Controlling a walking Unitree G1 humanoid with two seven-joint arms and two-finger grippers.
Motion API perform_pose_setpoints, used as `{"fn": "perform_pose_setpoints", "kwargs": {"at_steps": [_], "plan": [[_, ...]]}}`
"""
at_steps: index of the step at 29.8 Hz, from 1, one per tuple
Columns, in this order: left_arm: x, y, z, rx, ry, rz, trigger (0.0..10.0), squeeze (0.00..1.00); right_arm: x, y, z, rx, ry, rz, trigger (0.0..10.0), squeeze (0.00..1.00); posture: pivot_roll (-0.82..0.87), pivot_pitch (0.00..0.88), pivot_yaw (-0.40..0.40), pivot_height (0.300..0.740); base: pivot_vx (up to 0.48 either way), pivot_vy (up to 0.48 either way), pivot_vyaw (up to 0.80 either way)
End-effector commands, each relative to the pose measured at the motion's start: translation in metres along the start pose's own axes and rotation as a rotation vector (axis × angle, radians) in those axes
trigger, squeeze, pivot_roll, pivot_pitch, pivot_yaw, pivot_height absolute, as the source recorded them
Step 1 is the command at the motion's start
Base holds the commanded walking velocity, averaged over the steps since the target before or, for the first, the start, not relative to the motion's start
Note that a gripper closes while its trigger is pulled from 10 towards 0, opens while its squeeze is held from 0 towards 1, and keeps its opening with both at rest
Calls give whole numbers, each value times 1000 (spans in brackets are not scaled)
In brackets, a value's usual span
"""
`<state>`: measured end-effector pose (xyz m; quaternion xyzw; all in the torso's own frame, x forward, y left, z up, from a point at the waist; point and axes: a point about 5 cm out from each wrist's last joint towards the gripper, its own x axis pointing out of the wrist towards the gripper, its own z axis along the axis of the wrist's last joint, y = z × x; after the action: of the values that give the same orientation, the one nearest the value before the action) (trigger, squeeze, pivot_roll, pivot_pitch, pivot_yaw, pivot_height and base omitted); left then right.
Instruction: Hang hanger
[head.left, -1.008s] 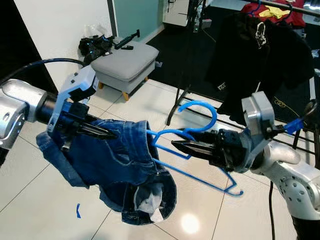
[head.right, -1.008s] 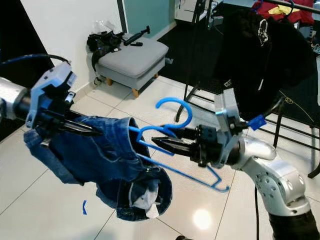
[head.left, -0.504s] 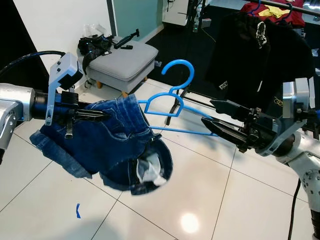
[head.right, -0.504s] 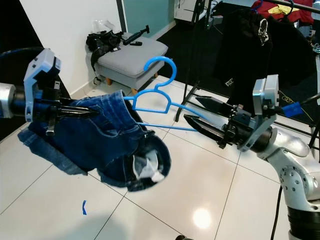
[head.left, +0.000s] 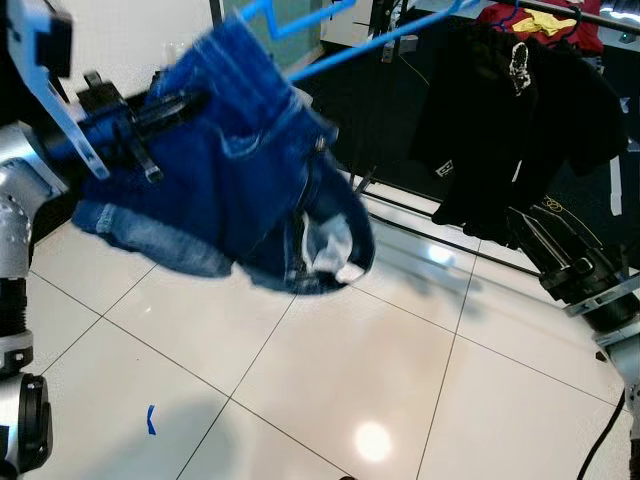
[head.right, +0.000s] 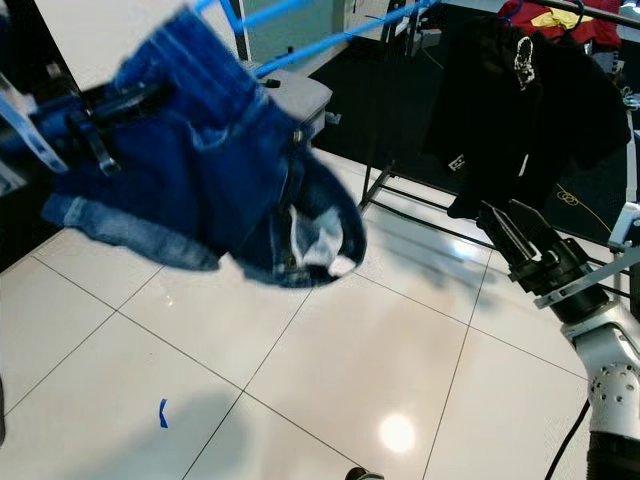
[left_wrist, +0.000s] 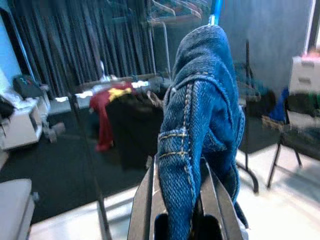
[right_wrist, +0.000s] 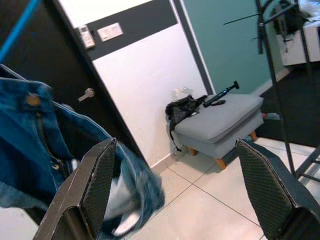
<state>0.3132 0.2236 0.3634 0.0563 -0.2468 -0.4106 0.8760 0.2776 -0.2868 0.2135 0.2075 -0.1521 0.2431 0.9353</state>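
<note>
1. Two head views show the left gripper (head.left: 185, 100) raised high at the robot's left, its black fingers pinched on a pair of denim shorts (head.left: 235, 190) that droop blurred over the tiled floor (head.left: 330, 380).
2. Left wrist view adds what the head views blur: the two fingers (left_wrist: 142, 200) press the denim below the waistband from both sides, with a blue hanger (left_wrist: 216, 10) stub above the cloth.
3. Blue hanger bars run long-axis from the shorts up and to the right, toward the clothes rack (head.left: 560, 12) with its dark garments (head.left: 500, 120); the hook runs out of the picture.
4. Right wrist view shows a grey footstool (right_wrist: 220, 125) by the wall.
5. Low at the right, the right gripper (head.right: 510, 225) stands spread wide, holding nothing, well apart from the hanger.
</note>
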Motion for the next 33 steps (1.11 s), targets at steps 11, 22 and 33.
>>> {"fn": "perform_pose_setpoints", "kwargs": {"at_steps": [11,22,33], "plan": [[21,-25,25,-10,-169,-107,10000,0,14,20,-61,238,106,35,10000,0,80,156,-23,740,0,0,0],[30,-41,25,-51,-187,-159,10000,0,22,45,-75,249,171,169,10000,0,77,151,-28,740,0,0,0],[32,-45,22,-67,-174,-157,10000,0,22,66,-43,336,13,361,10000,0,73,154,-26,740,0,0,0]]}}
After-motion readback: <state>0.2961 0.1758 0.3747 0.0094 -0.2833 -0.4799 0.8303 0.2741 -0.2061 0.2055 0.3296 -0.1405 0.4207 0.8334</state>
